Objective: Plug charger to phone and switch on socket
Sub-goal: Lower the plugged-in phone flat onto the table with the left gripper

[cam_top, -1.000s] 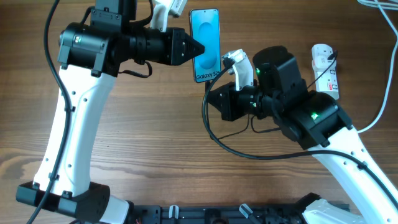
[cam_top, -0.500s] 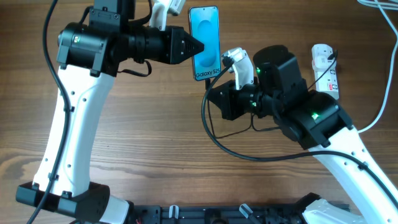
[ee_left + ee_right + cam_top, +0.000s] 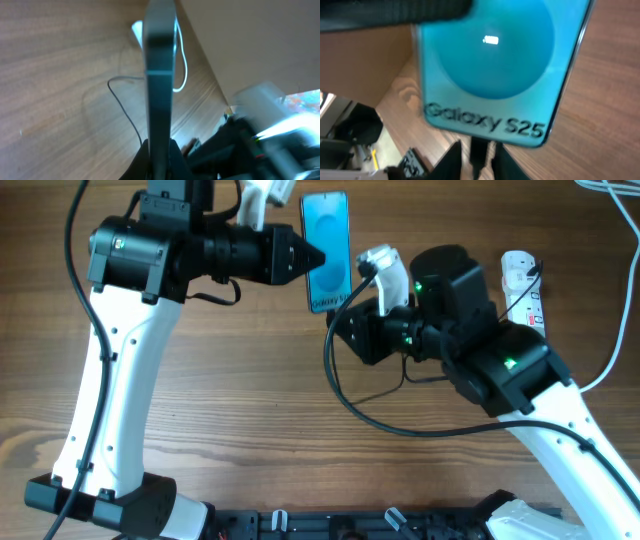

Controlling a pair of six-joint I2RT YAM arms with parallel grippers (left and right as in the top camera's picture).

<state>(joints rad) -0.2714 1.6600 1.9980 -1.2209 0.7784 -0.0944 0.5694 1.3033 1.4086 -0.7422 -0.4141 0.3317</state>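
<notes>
The phone (image 3: 327,235), with a cyan screen and "Galaxy S25" text, is held above the table, screen up. My left gripper (image 3: 318,256) is shut on its left edge. In the left wrist view the phone (image 3: 160,75) is edge-on between the jaws. My right gripper (image 3: 345,315) is just below the phone's text end. In the right wrist view the charger's dark plug (image 3: 479,149) stands between my fingers (image 3: 451,161) and meets the phone's bottom edge (image 3: 485,131). The thin black cable (image 3: 125,107) trails on the table. The white socket (image 3: 523,290) lies at the far right.
A thick white cable (image 3: 625,330) runs down the table's right edge past the socket. A black cable (image 3: 350,405) loops under my right arm. A white lead (image 3: 182,65) curves on the wood behind the phone.
My right gripper has risen toward the phone's text end with the plug. The phone and my left gripper have barely moved.
</notes>
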